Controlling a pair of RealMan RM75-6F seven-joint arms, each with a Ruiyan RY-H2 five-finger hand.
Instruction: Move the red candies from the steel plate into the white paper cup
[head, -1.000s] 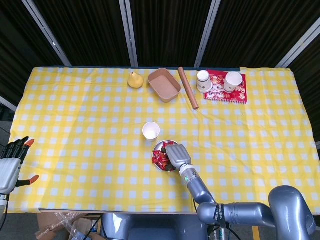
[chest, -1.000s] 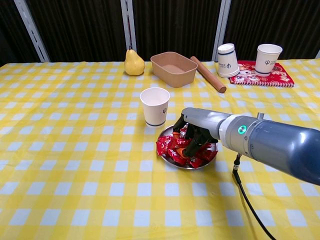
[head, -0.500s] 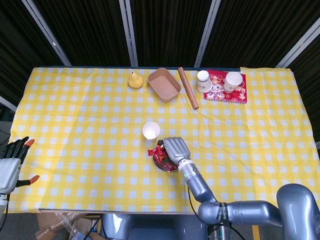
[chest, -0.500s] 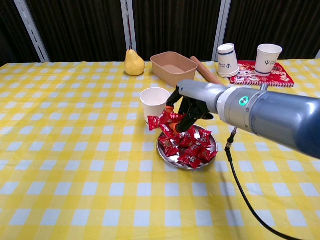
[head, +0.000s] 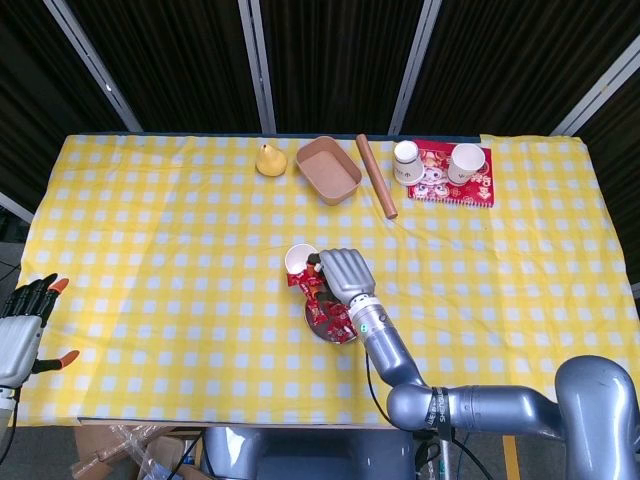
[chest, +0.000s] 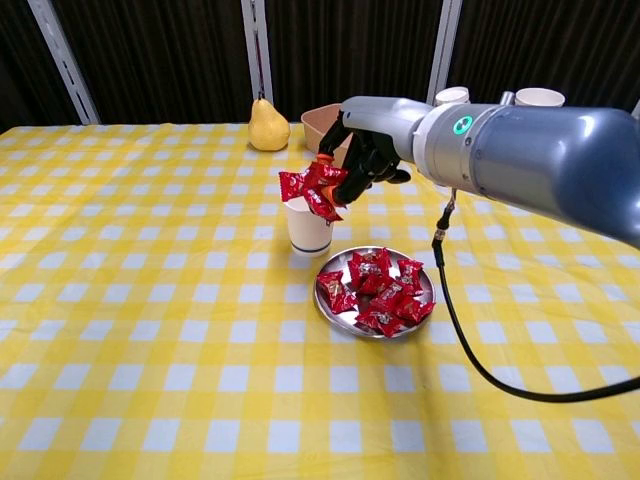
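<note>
Several candies held: the right hand (chest: 362, 150) grips a small cluster of red candies (chest: 312, 187), fingers curled down around them so the wrappers hang below the fingertips and can fall clear once the fingers part.
Hand position: raised above the white paper cup (chest: 309, 226), the cluster hanging at or just over the rim, slightly toward the cup's near edge; I judge the aim needs to be centred so nothing spills onto the cloth.
Cup: upright with its mouth open upward, just beside the steel plate (chest: 338, 306), which keeps the carry short.
Plate: a pile of loose candies (chest: 377, 289) in red wrappers is heaped on it, so the task looks far from finished.
Left hand: the left hand (head: 22, 328) rests at the table's near left edge, fingers apart and holding nothing, well apart from the work.
Further out: a pear (chest: 267, 127), a brown tray (chest: 325, 121), a rolling pin (head: 376, 176) and two more cups (head: 436, 163) on a red mat (head: 455, 185) sit along the far side, out of the hand's path.
</note>
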